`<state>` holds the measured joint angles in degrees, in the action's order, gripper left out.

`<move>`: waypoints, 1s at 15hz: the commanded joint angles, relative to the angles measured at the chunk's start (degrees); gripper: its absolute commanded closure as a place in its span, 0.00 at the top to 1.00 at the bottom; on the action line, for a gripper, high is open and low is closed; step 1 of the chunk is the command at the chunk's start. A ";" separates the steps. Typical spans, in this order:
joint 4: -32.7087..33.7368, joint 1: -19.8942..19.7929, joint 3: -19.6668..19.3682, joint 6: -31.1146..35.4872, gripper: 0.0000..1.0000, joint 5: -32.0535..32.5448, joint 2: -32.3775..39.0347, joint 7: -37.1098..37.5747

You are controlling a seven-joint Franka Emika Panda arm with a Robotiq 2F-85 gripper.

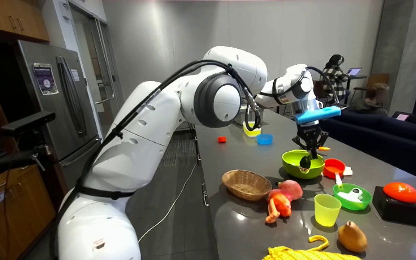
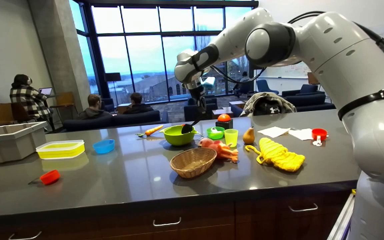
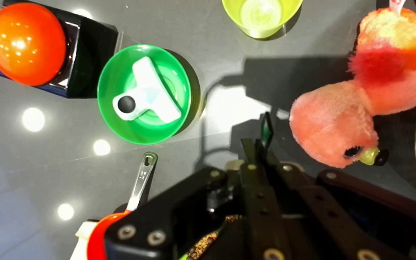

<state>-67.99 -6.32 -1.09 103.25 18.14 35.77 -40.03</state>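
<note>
My gripper [image 1: 313, 154] is shut on the handle of a black spoon [image 1: 305, 162]. It also shows in an exterior view [image 2: 201, 108] and in the wrist view [image 3: 258, 150], where the handle end [image 3: 267, 130] sticks out between the fingers. The spoon head [image 2: 187, 128] is tilted down at the lime green bowl [image 2: 178, 139]. I cannot tell whether it touches the bowl. The bowl holds small tan and brown bits [image 3: 204, 244], mostly hidden by the gripper in the wrist view. A red measuring cup [image 1: 333, 166] sits beside the bowl.
Near the bowl are a wicker basket [image 1: 247, 185], a pink-orange plush toy [image 3: 332, 122], a green bowl with a white clip [image 3: 144, 131], a yellow cup [image 1: 327, 210] and a red button [image 1: 402, 192]. A toy carrot [image 2: 153, 130], blue bowl [image 2: 104, 146] and grey bin [image 2: 15, 143] stand farther off.
</note>
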 commanded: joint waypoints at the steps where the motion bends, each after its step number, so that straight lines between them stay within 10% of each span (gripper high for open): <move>1: 0.87 1.73 -0.92 -1.54 0.01 3.28 -0.30 -2.20; 15: 10.50 5.98 -1.00 -3.86 0.01 7.89 6.51 -9.68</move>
<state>-62.07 -1.49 -1.20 101.74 24.79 39.69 -47.22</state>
